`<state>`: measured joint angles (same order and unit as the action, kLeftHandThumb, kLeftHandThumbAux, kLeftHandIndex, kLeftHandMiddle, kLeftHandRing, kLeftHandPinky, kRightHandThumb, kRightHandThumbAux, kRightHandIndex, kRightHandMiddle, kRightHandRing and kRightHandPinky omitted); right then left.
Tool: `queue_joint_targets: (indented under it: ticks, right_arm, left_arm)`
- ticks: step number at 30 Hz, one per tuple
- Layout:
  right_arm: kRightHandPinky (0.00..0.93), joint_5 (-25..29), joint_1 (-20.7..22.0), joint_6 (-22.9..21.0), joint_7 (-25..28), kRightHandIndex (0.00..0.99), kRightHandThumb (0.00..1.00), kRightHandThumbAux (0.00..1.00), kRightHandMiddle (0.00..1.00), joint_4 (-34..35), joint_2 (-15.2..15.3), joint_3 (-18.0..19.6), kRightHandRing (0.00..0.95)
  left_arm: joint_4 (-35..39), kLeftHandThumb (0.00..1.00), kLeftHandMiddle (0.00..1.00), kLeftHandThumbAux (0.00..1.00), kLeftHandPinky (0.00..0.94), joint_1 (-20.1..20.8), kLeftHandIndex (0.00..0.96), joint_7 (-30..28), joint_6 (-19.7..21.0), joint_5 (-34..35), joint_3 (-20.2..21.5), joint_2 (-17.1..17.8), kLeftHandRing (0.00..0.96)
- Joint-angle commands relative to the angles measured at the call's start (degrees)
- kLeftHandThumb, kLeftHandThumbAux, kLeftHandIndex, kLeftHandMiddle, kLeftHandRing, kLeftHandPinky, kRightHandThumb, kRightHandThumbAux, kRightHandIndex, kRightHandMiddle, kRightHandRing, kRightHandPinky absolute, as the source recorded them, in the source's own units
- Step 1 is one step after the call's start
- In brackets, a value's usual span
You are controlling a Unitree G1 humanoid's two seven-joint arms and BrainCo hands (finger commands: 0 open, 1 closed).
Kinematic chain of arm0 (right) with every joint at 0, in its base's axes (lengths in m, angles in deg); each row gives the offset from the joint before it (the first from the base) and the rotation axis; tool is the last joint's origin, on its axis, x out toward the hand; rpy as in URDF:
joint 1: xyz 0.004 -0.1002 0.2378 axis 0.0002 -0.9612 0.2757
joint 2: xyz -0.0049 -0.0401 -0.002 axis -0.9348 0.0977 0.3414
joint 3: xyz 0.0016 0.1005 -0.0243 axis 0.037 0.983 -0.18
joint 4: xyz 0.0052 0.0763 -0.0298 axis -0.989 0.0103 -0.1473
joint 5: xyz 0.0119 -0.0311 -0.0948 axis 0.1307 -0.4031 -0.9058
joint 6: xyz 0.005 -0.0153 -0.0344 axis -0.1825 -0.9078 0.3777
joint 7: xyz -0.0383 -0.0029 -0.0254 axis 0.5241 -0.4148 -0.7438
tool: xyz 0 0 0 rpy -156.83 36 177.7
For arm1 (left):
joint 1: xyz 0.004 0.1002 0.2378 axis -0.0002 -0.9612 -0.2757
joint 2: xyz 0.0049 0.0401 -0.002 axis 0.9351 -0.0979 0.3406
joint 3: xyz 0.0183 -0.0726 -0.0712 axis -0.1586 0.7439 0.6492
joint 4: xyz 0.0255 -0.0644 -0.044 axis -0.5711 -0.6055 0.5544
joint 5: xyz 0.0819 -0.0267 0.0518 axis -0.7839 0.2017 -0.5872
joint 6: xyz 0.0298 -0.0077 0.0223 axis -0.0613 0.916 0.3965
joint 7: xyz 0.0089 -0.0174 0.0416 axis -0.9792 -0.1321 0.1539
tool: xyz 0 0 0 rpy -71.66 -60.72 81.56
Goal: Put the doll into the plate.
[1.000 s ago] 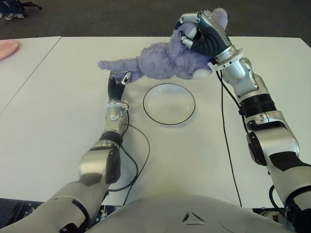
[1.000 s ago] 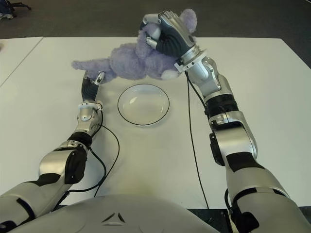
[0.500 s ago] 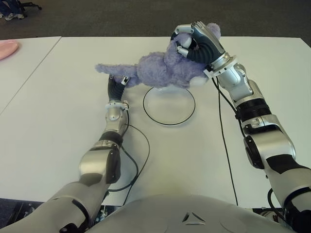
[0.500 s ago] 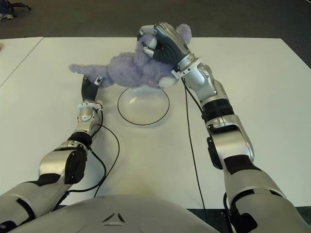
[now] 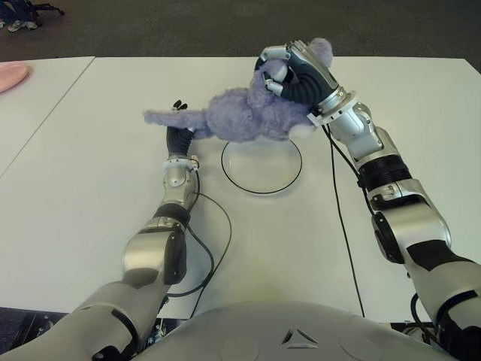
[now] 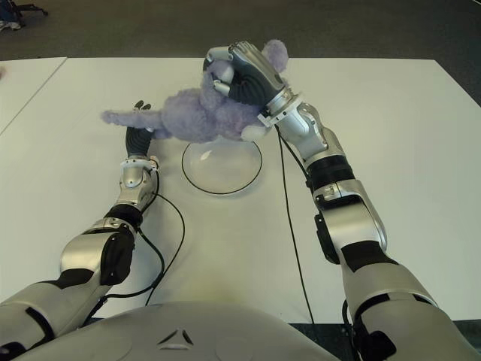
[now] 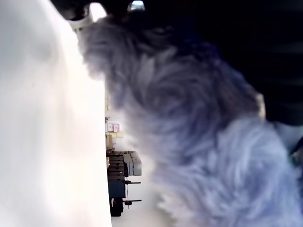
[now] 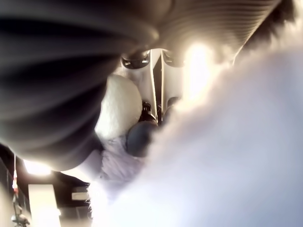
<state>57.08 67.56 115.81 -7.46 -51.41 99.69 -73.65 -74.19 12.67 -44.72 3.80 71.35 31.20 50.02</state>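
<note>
Counter, white and flat, carries the work; dark floor lies beyond it. Note the fluffy lilac plush doll held in the air over the far rim of the round clear black-rimmed plate, not yet in it. Your right hand clasps its head. Your left hand sits under its tail end, fingers spread, apparently as support.

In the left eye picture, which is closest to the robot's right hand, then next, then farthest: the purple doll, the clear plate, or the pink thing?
1. Doll: gripped in the right hand.
2. Plate: on the table, below the doll.
3. Pink thing: far left edge.
</note>
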Motion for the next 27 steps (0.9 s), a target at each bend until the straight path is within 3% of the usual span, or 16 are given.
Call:
queue_joint_targets:
  ticks: [1, 13, 17, 27]
  right_arm:
    - [0.823, 2.45, -3.02, 1.82, 2.06, 0.44, 0.707, 0.72, 0.842, -0.79, -1.9, -1.55, 0.839]
    - [0.821, 3.24, -6.15, 0.75, 4.26, 0.439, 0.705, 0.723, 0.839, 0.26, -1.9, -1.82, 0.832]
    - [0.823, 3.68, -6.82, 0.21, 5.1, 0.438, 0.704, 0.723, 0.838, 0.19, -2.04, -1.92, 0.831]
    - [0.846, 2.14, -7.9, 0.27, 3.97, 0.438, 0.703, 0.724, 0.849, 0.38, -1.75, -1.63, 0.842]
  left_arm:
    - [-8.77, 0.0, 0.112, 0.53, 0.056, -13.38, 0.074, -0.42, 5.74, 0.27, -0.18, -6.36, 0.09]
    - [-8.03, 0.0, 0.079, 0.548, 0.056, -13.39, 0.037, 0.7, 5.87, 2.85, 2.41, -5.91, 0.072]
    - [-7.77, 0.0, 0.067, 0.539, 0.033, -13.13, 0.037, -0.16, 5.13, 3.37, 3.13, -4.3, 0.06]
    - [-7.5, 0.0, 0.047, 0.513, 0.002, -13.88, 0.03, 1.61, 2.9, 1.49, 2.52, -2.81, 0.039]
